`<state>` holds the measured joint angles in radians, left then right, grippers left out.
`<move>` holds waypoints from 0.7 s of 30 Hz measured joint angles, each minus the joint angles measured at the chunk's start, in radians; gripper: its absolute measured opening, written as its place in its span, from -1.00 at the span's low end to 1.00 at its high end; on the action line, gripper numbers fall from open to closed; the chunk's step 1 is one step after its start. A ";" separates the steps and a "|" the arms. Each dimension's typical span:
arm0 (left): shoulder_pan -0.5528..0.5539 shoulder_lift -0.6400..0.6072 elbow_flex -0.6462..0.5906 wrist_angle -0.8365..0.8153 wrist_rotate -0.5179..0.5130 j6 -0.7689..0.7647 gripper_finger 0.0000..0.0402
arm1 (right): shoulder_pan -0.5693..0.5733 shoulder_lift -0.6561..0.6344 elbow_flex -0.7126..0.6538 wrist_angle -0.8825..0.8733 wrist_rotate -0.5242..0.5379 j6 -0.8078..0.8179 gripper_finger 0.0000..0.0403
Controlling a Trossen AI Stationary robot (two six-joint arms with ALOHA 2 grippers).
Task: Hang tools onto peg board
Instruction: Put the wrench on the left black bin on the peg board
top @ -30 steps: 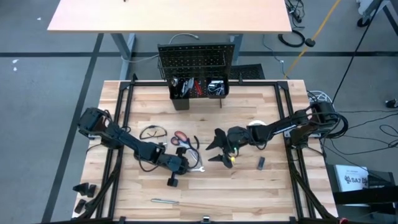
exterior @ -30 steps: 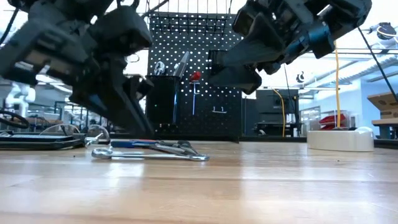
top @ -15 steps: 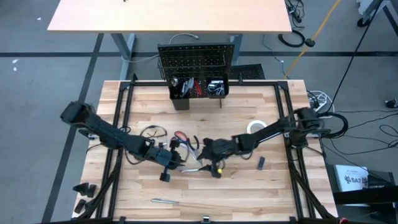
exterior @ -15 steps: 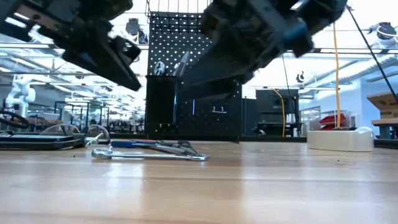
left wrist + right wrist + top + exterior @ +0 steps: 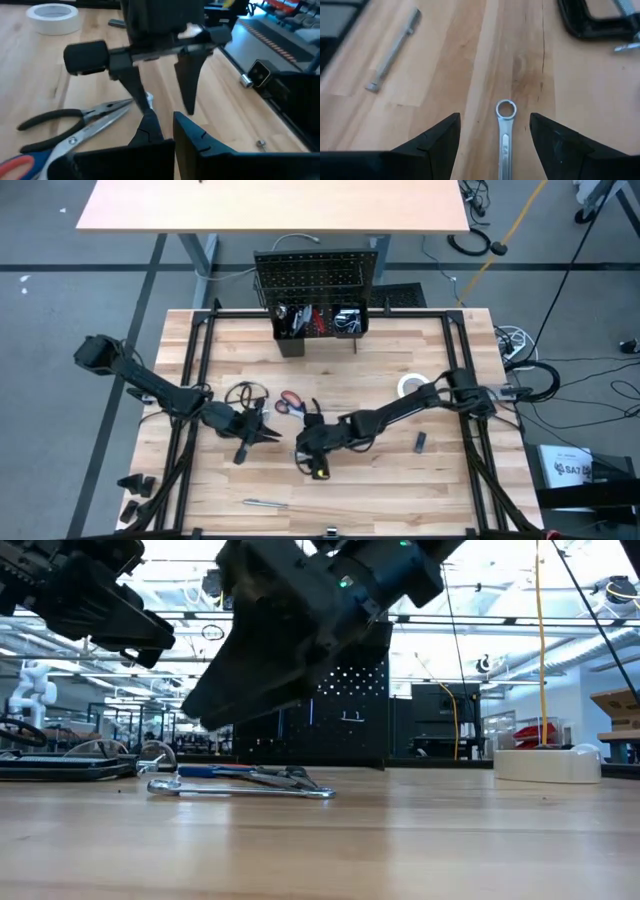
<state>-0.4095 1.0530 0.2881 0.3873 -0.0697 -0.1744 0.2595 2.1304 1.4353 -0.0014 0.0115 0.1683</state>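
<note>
A silver wrench [image 5: 504, 135] lies flat on the wooden counter [image 5: 400, 350] near its middle, its ring end showing between the spread fingers [image 5: 437, 135] of the right claw [image 5: 312, 452], which hovers just above it, released and gripping nothing. In the low view the same wrench [image 5: 240, 790] rests in front of a pair of pliers [image 5: 285, 776]. Beside it, seen from the left wrist, lie black-handled pliers [image 5: 75, 117] and red-handled scissors [image 5: 30, 160]. The left claw [image 5: 262, 432] hangs close by, to the left of the right one, its fingers clenched together and empty. Safety glasses [image 5: 243, 393] sit just beyond the left claw, and a black C-clamp [image 5: 597, 20] lies near the wrench. A white tape roll [image 5: 410, 385] rests toward the right side of the counter, a small dark piece [image 5: 420, 442] near it, and a slim metal tool [image 5: 265, 503] lies close to the front edge. At the far edge stands the peg board [image 5: 318, 277], upright, with black bins [image 5: 320, 320] at its foot holding several tools.
</note>
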 joint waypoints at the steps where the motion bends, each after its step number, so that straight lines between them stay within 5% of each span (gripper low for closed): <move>1: 0.000 -0.002 -0.002 -0.001 0.002 -0.003 -1.00 | 0.003 0.013 0.019 -0.025 0.010 0.000 0.15; 21: -0.005 -0.002 -0.003 -0.016 0.014 -0.004 -1.00 | 0.049 0.097 0.071 -0.087 0.134 0.059 0.15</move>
<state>-0.4149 1.0512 0.2848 0.3714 -0.0555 -0.1785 0.3088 2.2270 1.5063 -0.0881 0.1454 0.2269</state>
